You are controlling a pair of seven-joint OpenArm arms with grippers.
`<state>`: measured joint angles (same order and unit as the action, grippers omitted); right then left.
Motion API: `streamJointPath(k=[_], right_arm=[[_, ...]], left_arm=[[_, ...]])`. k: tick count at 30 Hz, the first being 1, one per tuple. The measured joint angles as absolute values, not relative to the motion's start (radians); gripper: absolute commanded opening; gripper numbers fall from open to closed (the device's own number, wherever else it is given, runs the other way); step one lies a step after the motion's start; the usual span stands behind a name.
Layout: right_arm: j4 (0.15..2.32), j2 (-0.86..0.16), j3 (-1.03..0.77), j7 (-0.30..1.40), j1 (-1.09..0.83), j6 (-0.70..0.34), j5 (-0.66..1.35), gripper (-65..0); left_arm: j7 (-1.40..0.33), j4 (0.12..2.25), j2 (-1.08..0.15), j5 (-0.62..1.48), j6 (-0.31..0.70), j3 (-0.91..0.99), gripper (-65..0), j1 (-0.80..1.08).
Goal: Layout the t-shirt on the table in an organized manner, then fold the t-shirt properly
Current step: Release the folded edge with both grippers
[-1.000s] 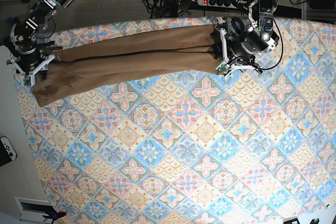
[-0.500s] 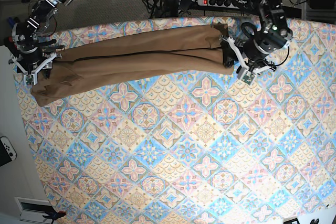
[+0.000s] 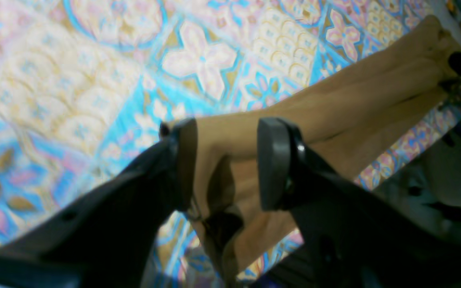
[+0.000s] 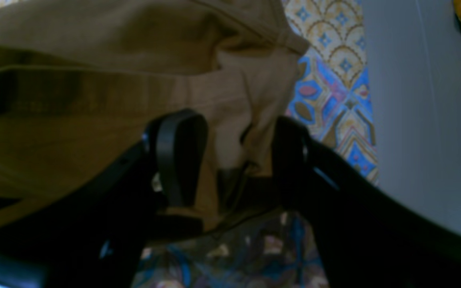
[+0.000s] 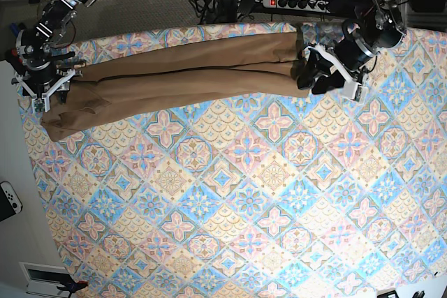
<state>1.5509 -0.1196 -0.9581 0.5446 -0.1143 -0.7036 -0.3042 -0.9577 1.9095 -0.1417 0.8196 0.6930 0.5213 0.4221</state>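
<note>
The t-shirt (image 5: 174, 78) is lying as a long, narrow, bunched band along the far edge of the worktop (image 5: 237, 193), so the laying-out step is probably in hand, with folding not begun. The left tool (image 3: 224, 164) is standing with its jaws parted at one end of the band, cloth lying below them and seemingly not clamped. The right tool (image 4: 234, 160) is likewise gaping at the opposite end, a corner of fabric lying in its gap. Next, each tool likely needs to close on an edge and draw the cloth toward the worktop's middle to spread it flat.
</note>
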Motion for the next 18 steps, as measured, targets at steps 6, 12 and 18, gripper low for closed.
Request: streamJointPath(k=[6, 12, 18], right_arm=[[1.551, -0.12, -0.956, 0.542, -0.125, -0.703, -0.304, -34.0], [1.549, -0.12, -0.954, 0.538, -0.141, -0.704, -0.304, -34.0], [1.549, -0.12, -0.954, 0.537, -0.141, -0.704, -0.305, -34.0]], left_arm=[[-1.053, 1.882, -0.141, 0.826, 0.693, 0.521, -32.5, 0.474], [-1.102, 1.882, -0.124, 0.823, 0.694, 0.587, -32.2, 0.471], [-1.119, 1.785, -0.105, 0.809, 0.693, 0.614, -32.4, 0.437]])
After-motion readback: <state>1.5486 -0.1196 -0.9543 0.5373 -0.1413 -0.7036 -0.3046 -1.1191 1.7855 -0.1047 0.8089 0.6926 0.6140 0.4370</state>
